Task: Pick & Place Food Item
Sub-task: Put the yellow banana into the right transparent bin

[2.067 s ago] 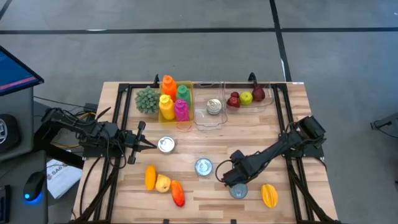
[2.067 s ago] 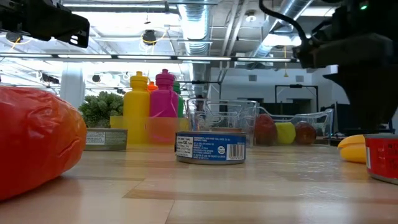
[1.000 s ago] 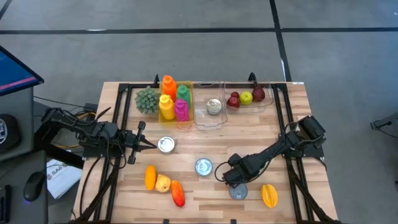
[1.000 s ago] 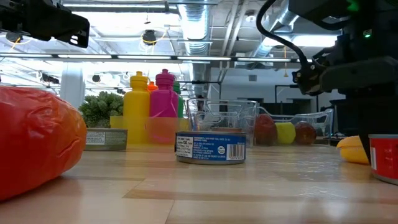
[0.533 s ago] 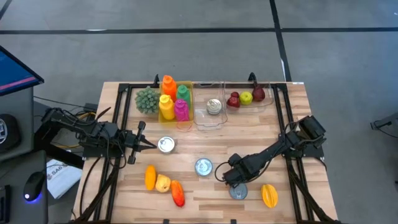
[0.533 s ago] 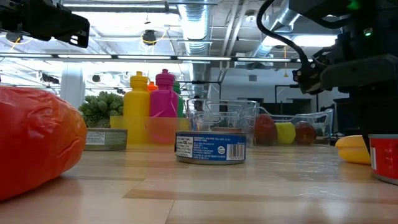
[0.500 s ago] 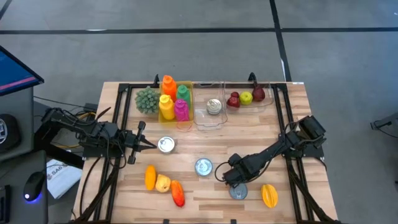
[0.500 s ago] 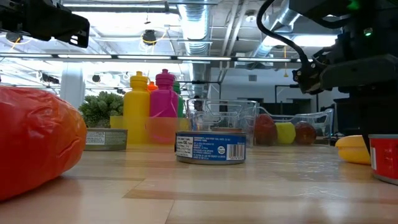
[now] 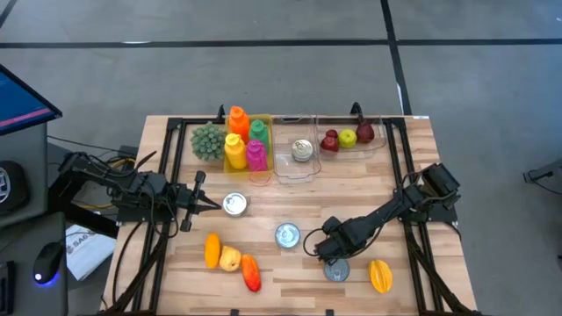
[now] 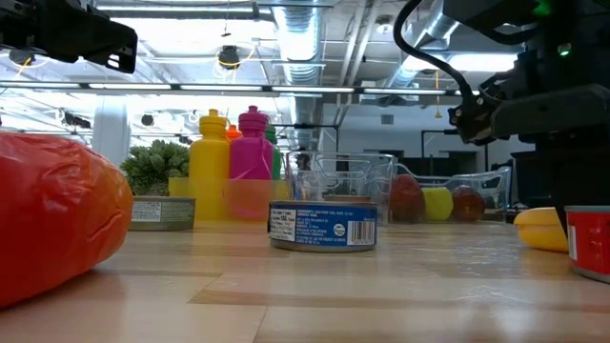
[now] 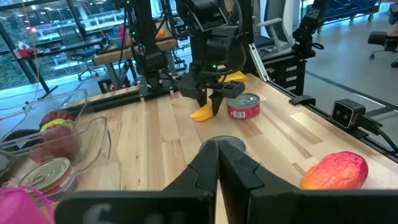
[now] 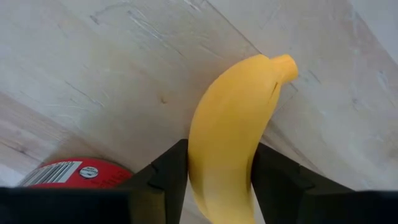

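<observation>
at the table's near right, the right gripper [image 12: 217, 177] clamps a banana [image 12: 231, 137] between its fingers, with a red-labelled can [image 12: 74, 174] just beside; a curved, smooth peel could slip or swing into that can when lifted.

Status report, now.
Right gripper closed on yellow banana. Left gripper shut, idle on the left side. Red-labelled tin can sits close beside the banana.

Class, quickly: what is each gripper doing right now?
Left gripper: shut, holding nothing.
Right gripper: closed on the banana.
</observation>
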